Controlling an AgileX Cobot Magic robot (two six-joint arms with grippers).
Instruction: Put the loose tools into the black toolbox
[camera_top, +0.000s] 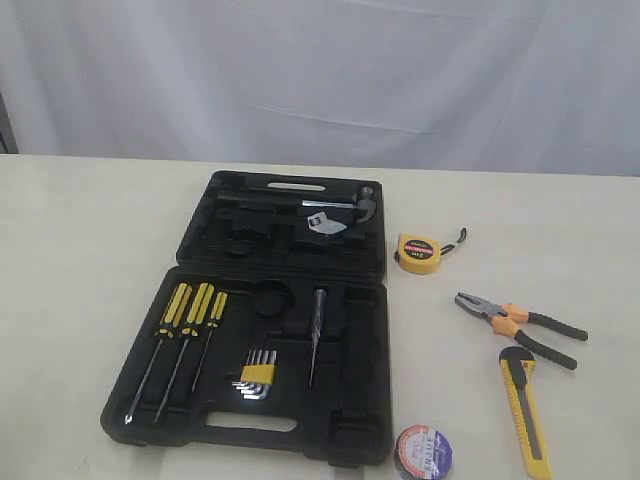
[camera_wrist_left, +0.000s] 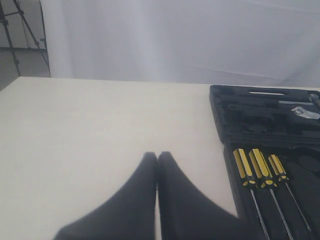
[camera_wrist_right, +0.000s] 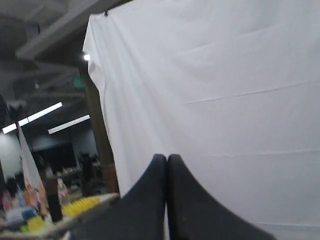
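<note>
Left gripper (camera_wrist_left: 157, 156) sits pinched closed beside our open toolbox (camera_top: 350, 400), right gripper (camera_wrist_right: 167, 157) likewise. Tape measure (camera_top: 419, 254), tape roll (camera_top: 423, 452), pliers (camera_top: 515, 325) and knife (camera_top: 525, 420) all lie loose right of it, so we reckon it's step one: right one opens and reaches down.

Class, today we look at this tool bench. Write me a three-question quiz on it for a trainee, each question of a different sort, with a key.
1. True or false: the pliers lie on the table, outside the toolbox.
2. How many screwdrivers with yellow-and-black handles sit in the toolbox? A) two B) three C) five
3. Fill in: the jaws of the left gripper and the right gripper are both ____, with nothing between them.

Key: 1 true; 2 B; 3 shut.
</note>
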